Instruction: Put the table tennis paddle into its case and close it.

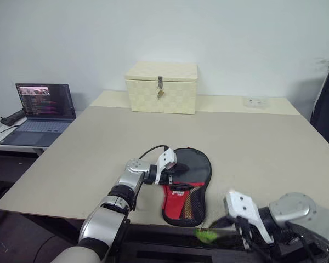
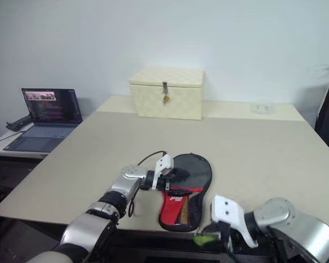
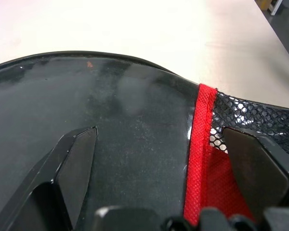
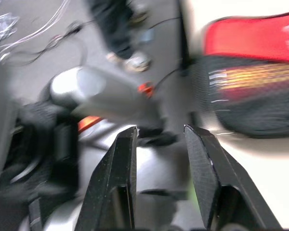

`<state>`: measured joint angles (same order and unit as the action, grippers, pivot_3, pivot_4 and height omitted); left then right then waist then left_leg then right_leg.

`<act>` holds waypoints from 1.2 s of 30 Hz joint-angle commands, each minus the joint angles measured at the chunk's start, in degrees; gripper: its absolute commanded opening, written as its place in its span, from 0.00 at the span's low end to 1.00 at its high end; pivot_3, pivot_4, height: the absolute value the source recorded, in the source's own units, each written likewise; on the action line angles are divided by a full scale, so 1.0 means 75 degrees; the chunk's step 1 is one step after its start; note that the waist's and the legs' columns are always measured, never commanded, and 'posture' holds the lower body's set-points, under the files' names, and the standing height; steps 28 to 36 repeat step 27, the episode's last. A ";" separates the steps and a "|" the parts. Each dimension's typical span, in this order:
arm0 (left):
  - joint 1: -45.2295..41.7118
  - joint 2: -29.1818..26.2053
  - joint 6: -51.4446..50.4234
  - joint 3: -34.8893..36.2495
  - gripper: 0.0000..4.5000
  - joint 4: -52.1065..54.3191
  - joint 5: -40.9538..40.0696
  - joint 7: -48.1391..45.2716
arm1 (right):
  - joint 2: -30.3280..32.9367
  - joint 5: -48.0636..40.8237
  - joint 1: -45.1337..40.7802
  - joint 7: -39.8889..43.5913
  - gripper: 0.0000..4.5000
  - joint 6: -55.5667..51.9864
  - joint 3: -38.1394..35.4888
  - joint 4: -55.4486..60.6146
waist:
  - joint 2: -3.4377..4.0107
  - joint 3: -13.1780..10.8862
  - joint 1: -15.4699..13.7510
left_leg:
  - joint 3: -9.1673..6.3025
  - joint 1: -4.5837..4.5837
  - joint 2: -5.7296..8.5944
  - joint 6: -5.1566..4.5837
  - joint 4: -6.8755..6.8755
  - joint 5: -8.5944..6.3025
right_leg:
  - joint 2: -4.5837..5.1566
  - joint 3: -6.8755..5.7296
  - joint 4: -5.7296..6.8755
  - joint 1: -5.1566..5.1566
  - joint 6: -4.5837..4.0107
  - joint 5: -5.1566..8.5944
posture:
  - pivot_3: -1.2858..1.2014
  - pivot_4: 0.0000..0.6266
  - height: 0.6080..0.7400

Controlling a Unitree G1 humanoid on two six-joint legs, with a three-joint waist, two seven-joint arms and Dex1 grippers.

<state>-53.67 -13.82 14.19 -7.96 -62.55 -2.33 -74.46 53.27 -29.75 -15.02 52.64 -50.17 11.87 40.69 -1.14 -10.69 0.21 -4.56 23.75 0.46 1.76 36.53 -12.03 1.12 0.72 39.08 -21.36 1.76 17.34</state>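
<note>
Tabletop [image 1: 252, 148]: left gripper [image 1: 172, 174] reaches level over the case [image 1: 187, 189], fingers spread.

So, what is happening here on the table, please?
A two-armed robot is working on a soft black and red case lying at the near edge of the table. Its left gripper, fingers spread wide, is on the case where the black part meets the red mesh pocket. The right gripper, fingers apart and empty, is off the near table edge. A cream box stands farther back.
</note>
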 commanded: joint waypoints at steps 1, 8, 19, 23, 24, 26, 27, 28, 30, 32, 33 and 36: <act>0.0314 -0.0237 -0.0175 0.0242 1.00 0.0877 -0.0319 -0.0228 | -0.0466 0.0322 -0.0296 -0.0435 0.37 0.0642 -0.0501 -0.0782 | 0.0000 0.0000 0.0034 | 0.0000 0.0000 -0.0001 0.0000 -0.0001 0.0000 | -0.0001 0.0000 0.0000 -0.0001 -0.0002 -0.0001 | 0.52 0.24 1.00; 0.2654 -0.1402 -0.2670 0.0944 1.00 0.5974 -0.1642 0.0232 | -0.1908 0.0799 -0.1086 -0.0711 0.37 0.2187 -0.0813 -0.3636 | 0.0003 -0.0005 0.0241 | -0.0008 0.0000 -0.0016 0.0002 -0.0031 0.0001 | 0.0007 0.0032 0.0001 -0.0025 -0.0050 -0.0028 | 0.52 0.24 1.00; 0.5133 -0.2244 -0.4631 0.2024 1.00 0.9812 -0.2451 0.2347 | -0.1584 0.1510 -0.2572 0.0249 0.37 0.4399 -0.1584 -0.7498 | 0.0012 -0.0012 0.0150 | -0.0002 -0.0017 -0.0012 0.0001 -0.0028 0.0001 | 0.0011 0.0031 -0.0001 -0.0007 -0.0053 -0.0030 | 0.52 0.24 1.00; 0.5242 -0.2670 -0.4661 0.2219 1.00 0.9787 -0.2581 0.2313 | -0.1192 0.1858 -0.2779 0.0594 0.37 0.4869 -0.1585 -0.8210 | 0.0011 -0.0012 0.0180 | 0.0017 -0.0027 -0.0014 0.0001 -0.0038 0.0001 | 0.0008 0.0037 -0.0004 -0.0005 -0.0054 -0.0030 | 0.52 0.24 1.00; 0.5302 -0.2763 -0.4624 0.2268 1.00 0.9734 -0.2560 0.2345 | -0.1142 0.1966 -0.2784 0.0584 0.37 0.4953 -0.1575 -0.8288 | 0.0011 -0.0012 0.0187 | 0.0020 -0.0027 -0.0014 0.0001 -0.0044 0.0001 | 0.0008 0.0038 -0.0006 -0.0007 -0.0054 -0.0030 | 0.52 0.24 1.00; 0.5251 -0.2820 -0.4654 0.2352 1.00 0.9675 -0.2612 0.2515 | -0.1052 0.2109 -0.2825 0.0627 0.37 0.5020 -0.1543 -0.8304 | 0.0013 -0.0013 0.0196 | 0.0022 -0.0030 -0.0016 0.0001 -0.0057 0.0000 | 0.0011 0.0045 -0.0007 -0.0012 -0.0056 -0.0029 | 0.52 0.24 1.00; 0.5147 -0.2801 -0.4696 0.2362 1.00 0.9641 -0.2663 0.2598 | -0.1027 0.2157 -0.2892 0.0683 0.37 0.5044 -0.1537 -0.8360 | 0.0013 -0.0013 0.0196 | 0.0021 -0.0030 -0.0017 0.0001 -0.0059 0.0001 | 0.0011 0.0048 -0.0007 -0.0016 -0.0058 -0.0029 | 0.52 0.24 1.00; 0.5147 -0.2801 -0.4696 0.2362 1.00 0.9641 -0.2663 0.2598 | -0.1027 0.2157 -0.2892 0.0683 0.37 0.5044 -0.1537 -0.8360 | 0.0013 -0.0013 0.0196 | 0.0021 -0.0030 -0.0017 0.0001 -0.0059 0.0001 | 0.0011 0.0048 -0.0007 -0.0016 -0.0058 -0.0029 | 0.52 0.24 1.00; 0.5147 -0.2801 -0.4696 0.2362 1.00 0.9641 -0.2663 0.2598 | -0.1027 0.2157 -0.2892 0.0683 0.37 0.5044 -0.1537 -0.8360 | 0.0013 -0.0013 0.0196 | 0.0021 -0.0030 -0.0017 0.0001 -0.0059 0.0001 | 0.0011 0.0048 -0.0007 -0.0016 -0.0058 -0.0029 | 0.52 0.24 1.00; 0.5147 -0.2801 -0.4696 0.2362 1.00 0.9641 -0.2663 0.2598 | -0.1027 0.2157 -0.2892 0.0683 0.37 0.5044 -0.1537 -0.8360 | 0.0013 -0.0013 0.0196 | 0.0021 -0.0030 -0.0017 0.0001 -0.0059 0.0001 | 0.0011 0.0048 -0.0007 -0.0016 -0.0058 -0.0029 | 0.52 0.24 1.00; 0.5147 -0.2801 -0.4696 0.2362 1.00 0.9641 -0.2663 0.2598 | -0.1027 0.2157 -0.2892 0.0683 0.37 0.5044 -0.1537 -0.8360 | 0.0013 -0.0013 0.0196 | 0.0021 -0.0030 -0.0017 0.0001 -0.0059 0.0001 | 0.0011 0.0048 -0.0007 -0.0016 -0.0058 -0.0029 | 0.52 0.24 1.00; 0.5147 -0.2801 -0.4696 0.2362 1.00 0.9641 -0.2663 0.2598 | -0.1027 0.2157 -0.2892 0.0683 0.37 0.5044 -0.1537 -0.8360 | 0.0013 -0.0013 0.0196 | 0.0021 -0.0030 -0.0017 0.0001 -0.0059 0.0001 | 0.0011 0.0048 -0.0007 -0.0016 -0.0058 -0.0029 | 0.52 0.24 1.00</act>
